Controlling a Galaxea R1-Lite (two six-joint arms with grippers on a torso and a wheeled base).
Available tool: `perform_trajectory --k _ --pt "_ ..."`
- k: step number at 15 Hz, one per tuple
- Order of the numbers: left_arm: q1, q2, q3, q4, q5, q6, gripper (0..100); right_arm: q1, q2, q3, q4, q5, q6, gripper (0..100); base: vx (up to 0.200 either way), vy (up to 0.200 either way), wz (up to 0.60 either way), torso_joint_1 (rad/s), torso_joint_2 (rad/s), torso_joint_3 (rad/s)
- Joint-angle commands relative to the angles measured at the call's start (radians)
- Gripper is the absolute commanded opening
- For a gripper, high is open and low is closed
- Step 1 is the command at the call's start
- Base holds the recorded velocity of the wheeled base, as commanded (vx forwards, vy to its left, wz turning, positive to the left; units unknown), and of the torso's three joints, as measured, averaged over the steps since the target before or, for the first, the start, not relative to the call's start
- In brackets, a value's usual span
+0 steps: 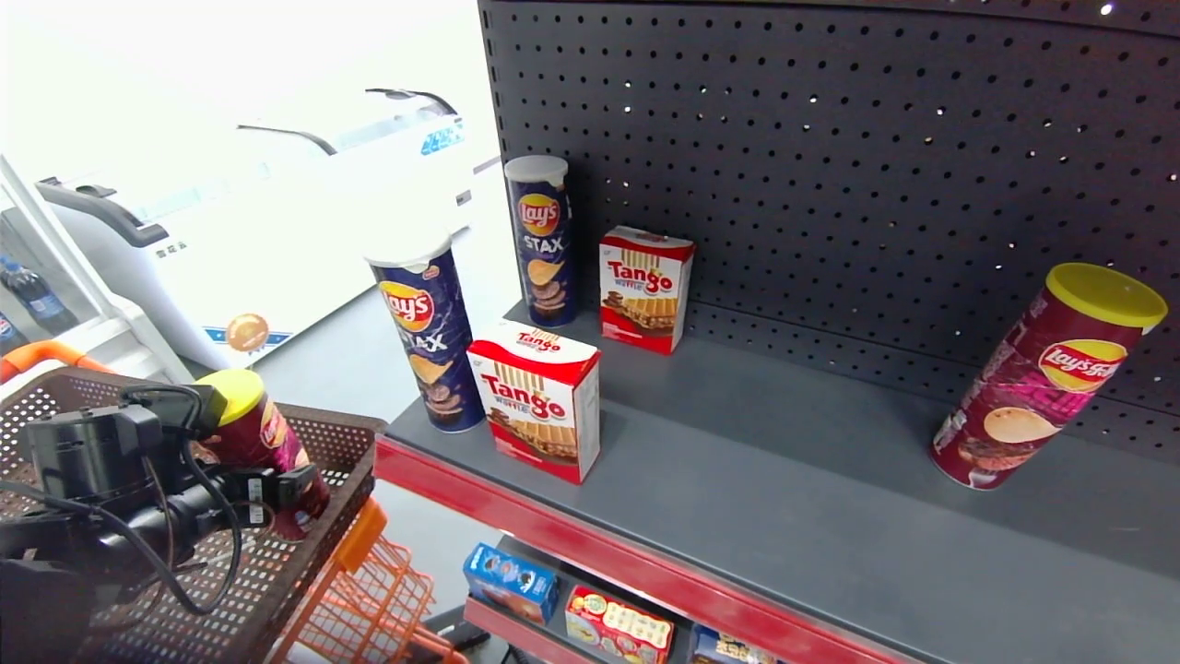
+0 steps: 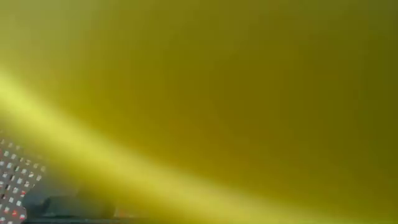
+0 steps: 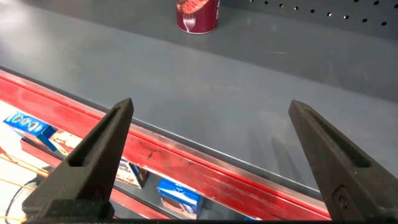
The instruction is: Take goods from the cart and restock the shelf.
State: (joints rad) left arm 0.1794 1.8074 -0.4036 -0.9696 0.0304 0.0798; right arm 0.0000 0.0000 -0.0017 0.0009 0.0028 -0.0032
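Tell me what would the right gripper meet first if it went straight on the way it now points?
Probably the bare shelf board, past its red edge. The open right gripper points down onto it. The can stands farther back, off that line; depth is unclear.

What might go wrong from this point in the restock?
The can sits tilted between the left gripper's open jaws, low in the cart; it may snag the rim or slip on lifting. The nearest shelf edge holds the front blue can and front box; a swing past them might topple them.
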Motion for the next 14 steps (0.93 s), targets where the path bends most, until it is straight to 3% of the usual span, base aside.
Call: perform_trajectory --k 1,9,10,14 --pt "0.002 0.029 -0.021 -0.003 0.0 0.0 100 0.0 0.0 0.0 0.001 0.0 0.0 100 0.0 0.0 0.0 0.0 0.0 0.0" --pt "0.005 0.066 -0.093 -0.043 0.0 0.0 100 0.0 0.0 0.0 0.001 0.0 0.0 100 0.0 0.0 0.0 0.0 0.0 0.0" --pt "0.005 0.075 -0.103 -0.043 0.0 0.0 0 0.0 0.0 0.0 0.001 0.0 0.0 100 0.0 0.0 0.0 0.0 0.0 0.0" --pt "0.011 0.079 -0.11 -0.046 0.0 0.0 0 0.0 0.0 0.002 0.001 0.0 -0.001 100 0.0 0.0 0.0 0.0 0.0 0.0"
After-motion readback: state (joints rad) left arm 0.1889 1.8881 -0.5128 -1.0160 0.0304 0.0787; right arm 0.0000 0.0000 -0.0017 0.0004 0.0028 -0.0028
